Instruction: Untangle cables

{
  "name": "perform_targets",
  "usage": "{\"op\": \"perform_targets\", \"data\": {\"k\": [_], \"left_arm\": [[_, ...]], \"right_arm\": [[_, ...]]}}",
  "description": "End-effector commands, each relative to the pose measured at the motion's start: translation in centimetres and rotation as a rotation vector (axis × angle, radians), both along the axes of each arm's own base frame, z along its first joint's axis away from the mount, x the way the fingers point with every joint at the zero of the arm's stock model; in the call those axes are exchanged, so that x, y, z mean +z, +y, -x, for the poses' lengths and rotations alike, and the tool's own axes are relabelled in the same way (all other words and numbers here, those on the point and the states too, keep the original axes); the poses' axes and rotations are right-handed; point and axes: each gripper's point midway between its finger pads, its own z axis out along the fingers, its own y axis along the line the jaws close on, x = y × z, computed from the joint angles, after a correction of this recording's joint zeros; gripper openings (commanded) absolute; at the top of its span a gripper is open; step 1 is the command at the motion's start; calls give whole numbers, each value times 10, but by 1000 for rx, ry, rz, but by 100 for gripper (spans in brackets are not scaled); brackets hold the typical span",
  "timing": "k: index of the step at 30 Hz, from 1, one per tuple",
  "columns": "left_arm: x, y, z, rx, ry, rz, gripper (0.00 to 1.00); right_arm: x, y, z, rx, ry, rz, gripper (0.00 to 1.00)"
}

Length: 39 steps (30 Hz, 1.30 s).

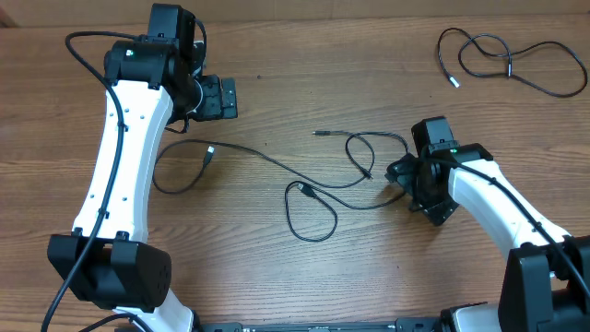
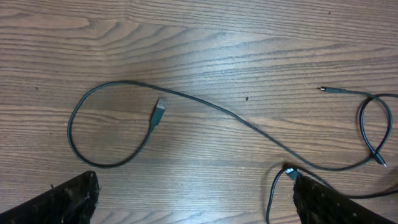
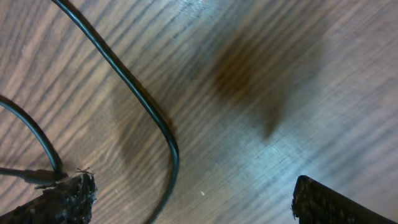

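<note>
Toward the desk's [image 1: 277,55] left edge, the left gripper [image 1: 218,97] hovers with its fingers spread wide, grasping nothing, near a silver-tipped plug end of the cables [image 1: 304,180]. These thin black cords sprawl in loose, crossing loops across the middle of the desk. Just right of them the right gripper [image 1: 417,192] stands released, one strand lying on the wood between its fingers. A separate cable [image 1: 505,57] lies looped in the far right corner.

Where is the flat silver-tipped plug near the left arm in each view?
Overhead: silver-tipped plug, left of centre, beside the left arm.
Left wrist: plug left of centre, inside the cable's curl.
Right wrist: not in it.
Shared landmark: thin jack plug, to its right.
</note>
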Motion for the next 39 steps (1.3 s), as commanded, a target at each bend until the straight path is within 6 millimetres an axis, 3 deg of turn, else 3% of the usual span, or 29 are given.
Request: {"op": "perform_targets", "data": {"k": [1,10,25,39], "left_arm": [[2,-3,1,-30,-8,2,100],[2,-2,1,-30,-7,2,100],[2,-2,1,-30,-8,2,100],[2,-2,1,-30,-8,2,100]], "right_arm": [[-6,1,2,12,-23,-1,100],[-13,0,5,12,-25,2,95],[-14,-15,17,26,22,85,95],[-13,-15,13,21,6,85,95]]}}
